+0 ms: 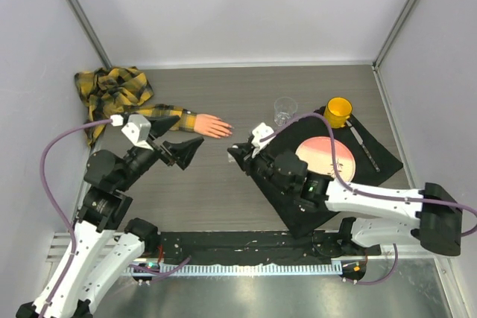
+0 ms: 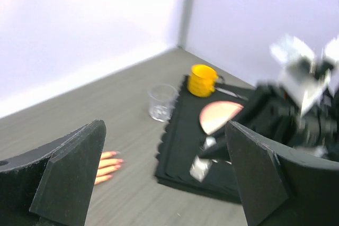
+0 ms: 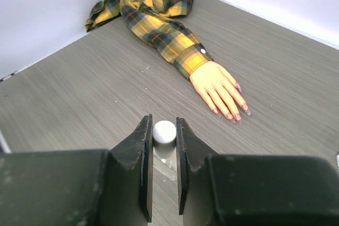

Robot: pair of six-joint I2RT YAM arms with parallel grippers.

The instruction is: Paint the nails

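The right gripper (image 3: 162,121) is closed on a small white-capped bottle (image 3: 164,132); the left gripper (image 2: 164,130) is spread wide apart. The nails (image 3: 233,114), ahead of the right gripper, are judged tiny, rigid and slick: light strokes are advised, no grasp.

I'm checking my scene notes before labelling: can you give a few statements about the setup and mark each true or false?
The left pincer is open and empty. True.
The right pincer grips a white-capped small bottle. True.
The yellow cup lies on its side. False: it stands upright on the black mat.
The clear glass stands on the black mat. False: it stands on the table beside the mat.
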